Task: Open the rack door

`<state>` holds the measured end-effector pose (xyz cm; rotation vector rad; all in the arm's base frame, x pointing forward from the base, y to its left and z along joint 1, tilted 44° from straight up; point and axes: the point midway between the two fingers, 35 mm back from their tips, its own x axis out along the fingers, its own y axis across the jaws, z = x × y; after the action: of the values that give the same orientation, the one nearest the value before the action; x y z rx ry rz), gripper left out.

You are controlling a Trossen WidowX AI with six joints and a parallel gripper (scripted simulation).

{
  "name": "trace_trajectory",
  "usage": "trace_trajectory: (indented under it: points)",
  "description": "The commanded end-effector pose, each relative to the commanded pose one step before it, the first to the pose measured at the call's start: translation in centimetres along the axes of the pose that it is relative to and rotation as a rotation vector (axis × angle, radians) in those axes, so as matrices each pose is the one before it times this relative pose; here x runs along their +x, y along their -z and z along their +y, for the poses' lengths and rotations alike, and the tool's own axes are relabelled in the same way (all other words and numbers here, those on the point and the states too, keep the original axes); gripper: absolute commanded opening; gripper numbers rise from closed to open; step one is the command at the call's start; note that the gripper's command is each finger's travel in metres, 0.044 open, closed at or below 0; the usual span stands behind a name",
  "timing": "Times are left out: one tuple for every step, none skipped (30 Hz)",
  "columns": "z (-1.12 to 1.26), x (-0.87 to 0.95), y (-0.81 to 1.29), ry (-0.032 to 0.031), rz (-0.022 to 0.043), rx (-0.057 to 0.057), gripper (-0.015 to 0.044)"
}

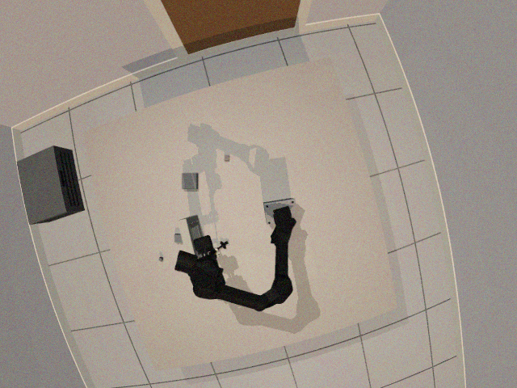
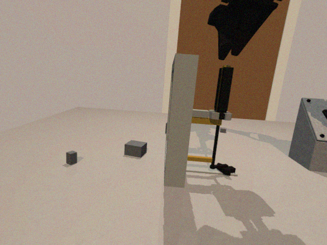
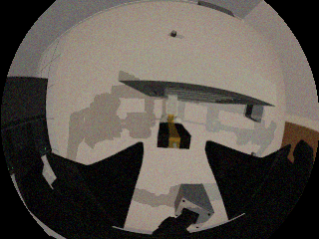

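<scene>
The rack frame (image 2: 182, 118) (image 1: 193, 225) stands upright, a tall pale grey slab in the exterior view. No swung-out door leaf shows; the door panel itself is hard to tell from the frame. The upright handle (image 2: 224, 89) (image 3: 164, 136) is a black grip with yellow trim, held off the frame by grey and yellow brackets. A thin black rod runs down from it to a black foot (image 2: 226, 169) (image 1: 223, 244). My gripper (image 2: 228, 56) (image 3: 175, 146) is open and empty, pointing down. Its fingertips are a little above the handle's top, one on each side of it in the wrist view, not touching.
A dark block (image 2: 135, 148) and a smaller one (image 2: 71, 157) (image 1: 161, 259) stand on the frame's far side from the handle. Another grey block (image 1: 190, 181) and a small pinkish block (image 1: 227, 158) (image 2: 223, 130) lie farther back. The arm's grey base (image 2: 303, 142) stands right of the handle.
</scene>
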<state>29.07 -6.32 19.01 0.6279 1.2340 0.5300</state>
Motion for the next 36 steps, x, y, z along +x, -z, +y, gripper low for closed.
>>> trace_trajectory:
  points:
    - [-0.061, 0.925, 0.052, -0.00583, 0.02090, 0.0181, 0.0286]
    - [-0.002, 0.161, -0.002, 0.00038, 0.00335, 0.0019, 0.0286]
    - [-0.001, 0.161, -0.002, 0.00040, 0.00334, 0.0019, 0.0286]
    - [-0.001, 0.161, -0.002, 0.00042, 0.00334, 0.0019, 0.0286]
    - [-0.001, 0.161, -0.001, 0.00043, 0.00333, 0.0019, 0.0286]
    - [0.000, 0.161, -0.001, 0.00045, 0.00332, 0.0019, 0.0286]
    - [0.000, 0.161, -0.001, 0.00047, 0.00332, 0.0019, 0.0286]
    - [0.000, 0.161, -0.001, 0.00048, 0.00331, 0.0019, 0.0286]
    - [0.001, 0.161, -0.001, 0.00050, 0.00330, 0.0019, 0.0286]
    - [0.001, 0.161, 0.000, 0.00052, 0.00330, 0.0019, 0.0286]
    - [0.001, 0.161, 0.000, 0.00054, 0.00329, 0.0019, 0.0286]
    - [0.002, 0.162, 0.000, 0.00055, 0.00328, 0.0019, 0.0286]
    - [0.002, 0.162, 0.000, 0.00057, 0.00328, 0.0019, 0.0286]
    - [0.003, 0.162, 0.000, 0.00059, 0.00327, 0.0019, 0.0286]
    - [0.003, 0.162, 0.001, 0.00060, 0.00326, 0.0019, 0.0286]
    - [0.003, 0.162, 0.001, 0.00062, 0.00326, 0.0019, 0.0286]
    - [0.004, 0.162, 0.001, 0.00064, 0.00325, 0.0019, 0.0286]
    - [0.004, 0.162, 0.001, 0.00065, 0.00324, 0.0019, 0.0286]
    - [0.004, 0.162, 0.002, 0.00067, 0.00323, 0.0019, 0.0286]
    - [0.005, 0.162, 0.002, 0.00069, 0.00323, 0.0019, 0.0286]
    - [0.005, 0.162, 0.002, 0.00070, 0.00322, 0.0019, 0.0286]
    - [0.005, 0.162, 0.002, 0.00072, 0.00321, 0.0019, 0.0286]
    - [0.005, 0.162, 0.003, 0.00074, 0.00320, 0.0019, 0.0286]
    - [0.006, 0.162, 0.003, 0.00075, 0.00320, 0.0019, 0.0286]
    - [0.006, 0.163, 0.003, 0.00077, 0.00319, 0.0018, 0.0286]
    - [0.006, 0.163, 0.003, 0.00078, 0.00318, 0.0018, 0.0286]
    - [0.007, 0.163, 0.004, 0.00080, 0.00317, 0.0018, 0.0286]
    - [0.007, 0.163, 0.004, 0.00082, 0.00316, 0.0018, 0.0286]
    - [0.007, 0.163, 0.004, 0.00083, 0.00316, 0.0018, 0.0286]
    - [0.008, 0.163, 0.005, 0.00085, 0.00315, 0.0018, 0.0286]
    - [0.008, 0.163, 0.005, 0.00086, 0.00314, 0.0018, 0.0286]
    - [0.008, 0.163, 0.005, 0.00088, 0.00313, 0.0018, 0.0286]
    - [0.007, 0.134, 0.004, 0.00074, 0.00258, 0.0015, 0.0286]
    - [0.004, 0.081, 0.003, 0.00045, 0.00154, 0.0009, 0.0286]
    - [0.001, 0.027, 0.001, 0.00015, 0.00051, 0.0003, 0.0286]
    - [0.000, 0.000, 0.000, 0.00000, 0.00000, 0.0000, 0.0260]
